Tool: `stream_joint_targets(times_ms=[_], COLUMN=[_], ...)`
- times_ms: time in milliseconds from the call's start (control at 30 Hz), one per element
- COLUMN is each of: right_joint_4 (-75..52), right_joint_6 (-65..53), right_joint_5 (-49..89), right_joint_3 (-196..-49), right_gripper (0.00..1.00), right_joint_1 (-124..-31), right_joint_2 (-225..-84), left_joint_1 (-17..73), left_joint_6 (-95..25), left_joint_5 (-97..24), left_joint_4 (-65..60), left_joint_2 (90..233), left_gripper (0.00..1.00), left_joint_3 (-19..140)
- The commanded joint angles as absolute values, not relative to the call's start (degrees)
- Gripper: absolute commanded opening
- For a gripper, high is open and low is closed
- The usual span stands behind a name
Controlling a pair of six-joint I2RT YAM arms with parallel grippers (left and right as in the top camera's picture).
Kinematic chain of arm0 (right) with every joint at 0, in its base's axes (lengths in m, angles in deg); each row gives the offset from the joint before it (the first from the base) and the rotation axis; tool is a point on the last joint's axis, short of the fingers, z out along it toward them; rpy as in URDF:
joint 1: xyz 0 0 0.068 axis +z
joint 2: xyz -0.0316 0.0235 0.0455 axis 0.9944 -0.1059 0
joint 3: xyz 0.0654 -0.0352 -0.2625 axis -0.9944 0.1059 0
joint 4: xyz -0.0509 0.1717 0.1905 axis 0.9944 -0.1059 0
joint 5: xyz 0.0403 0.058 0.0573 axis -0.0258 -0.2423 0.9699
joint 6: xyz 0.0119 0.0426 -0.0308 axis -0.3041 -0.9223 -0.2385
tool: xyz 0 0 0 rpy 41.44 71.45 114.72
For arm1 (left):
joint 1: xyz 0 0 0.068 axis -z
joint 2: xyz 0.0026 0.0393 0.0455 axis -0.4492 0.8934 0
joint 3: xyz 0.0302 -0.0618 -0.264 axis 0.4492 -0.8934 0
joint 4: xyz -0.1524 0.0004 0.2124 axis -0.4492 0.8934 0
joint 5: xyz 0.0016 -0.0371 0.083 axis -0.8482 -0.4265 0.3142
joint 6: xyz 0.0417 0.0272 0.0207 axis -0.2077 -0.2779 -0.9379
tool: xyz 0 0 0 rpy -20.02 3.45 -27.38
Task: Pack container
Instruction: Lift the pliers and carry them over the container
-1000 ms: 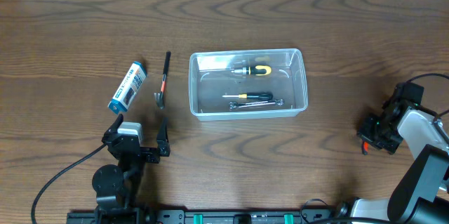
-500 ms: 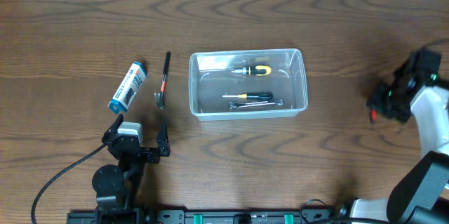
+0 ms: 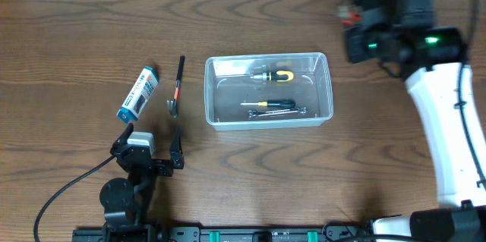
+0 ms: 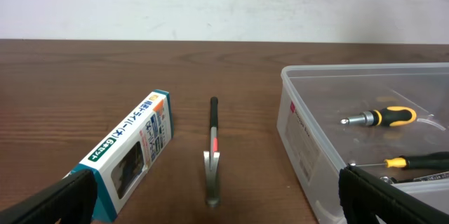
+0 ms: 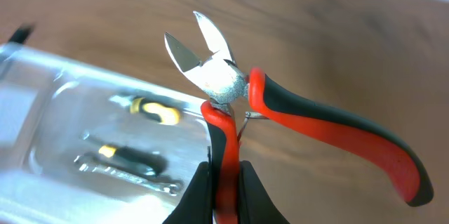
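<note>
The clear plastic container [image 3: 268, 89] sits mid-table and holds a yellow-and-black screwdriver [image 3: 273, 76], a thinner screwdriver [image 3: 269, 105] and a small wrench [image 3: 277, 112]. It also shows in the left wrist view [image 4: 309, 147] and the right wrist view [image 5: 63, 112]. My right gripper [image 5: 224, 182] is shut on one handle of red-and-black cutting pliers [image 5: 231, 94], held in the air beyond the container's far right corner [image 3: 357, 18]. My left gripper [image 3: 148, 155] is open and empty, well above the table near the front edge, in front of a small hammer [image 3: 177, 86] and a blue-and-white box [image 3: 137, 93].
In the left wrist view the hammer [image 4: 212, 154] lies straight ahead between the box [image 4: 130, 150] and the container wall. The right arm [image 3: 444, 113] reaches across the table's right side. A white wall edge runs along the back.
My right arm has swung from the table's right front edge up to the far right of the container, carrying the pliers. The left arm has not moved.
</note>
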State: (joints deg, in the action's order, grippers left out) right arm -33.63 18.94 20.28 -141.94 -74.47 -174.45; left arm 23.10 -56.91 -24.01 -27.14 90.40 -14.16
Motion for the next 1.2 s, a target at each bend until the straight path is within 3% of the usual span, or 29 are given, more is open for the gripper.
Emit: stream_joint_targets(times_ms=[0, 367, 800, 1167], right_joint_4=[-33.82, -33.08, -33.65, -33.71], right_joint_6=[29.20, 37.74, 38.77, 38.31], right_joint_5=[16.59, 11.12, 11.21, 12.72], right_joint_3=[-143.23, -143.21, -142.99, -142.99], right_gripper=[0.01, 0.01, 0.01, 0.01], right_joint_1=[-67.45, -53.16, -52.85, -52.48], right_joint_2=[-173.94, -180.68, -198.14, -204.72], left_joint_1=[22.90, 22.90, 22.90, 22.90], left_joint_6=[-57.89, -57.89, -57.89, -57.89], left_joint_5=[-24.75, -24.77, -24.77, -24.77], left_joint_4=[-26.79, -26.79, -26.79, -26.79], left_joint_2=[90.05, 90.05, 90.05, 90.05], left_gripper=[0.98, 0.98, 0.98, 0.98], left_joint_3=[-14.89, -14.89, -14.89, -14.89])
